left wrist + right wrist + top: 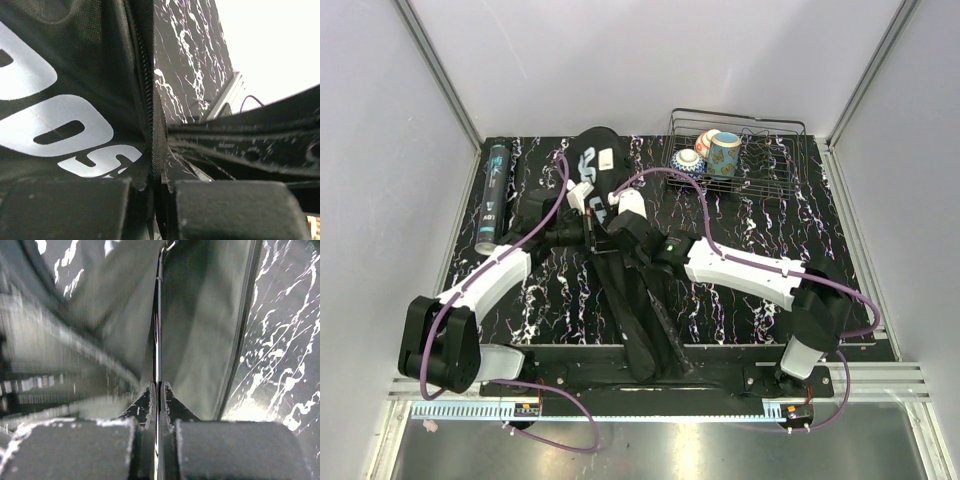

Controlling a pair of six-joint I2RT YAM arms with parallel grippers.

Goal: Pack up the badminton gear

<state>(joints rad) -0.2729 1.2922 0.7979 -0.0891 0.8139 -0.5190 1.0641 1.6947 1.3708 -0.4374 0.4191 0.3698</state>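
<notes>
The long black bag point(638, 300) lies down the middle of the table, its wide end at the back. My left gripper point(584, 200) is shut on the bag's zipper edge point(148, 115); white letters point(60, 135) show beside it. My right gripper point(622, 208) sits close by and is shut on the thin glossy black pull tab of the bag's zipper, lying against the bag's grey fabric point(200, 325). The racket is hidden. The dark teal-lettered tube point(494, 196) lies at the back left. No shuttlecocks show.
A wire basket point(775, 172) with painted ceramic cups point(723, 152) stands at the back right. The black marbled tabletop point(750, 225) is walled by white panels on three sides. The metal rail point(880, 380) runs along the near edge.
</notes>
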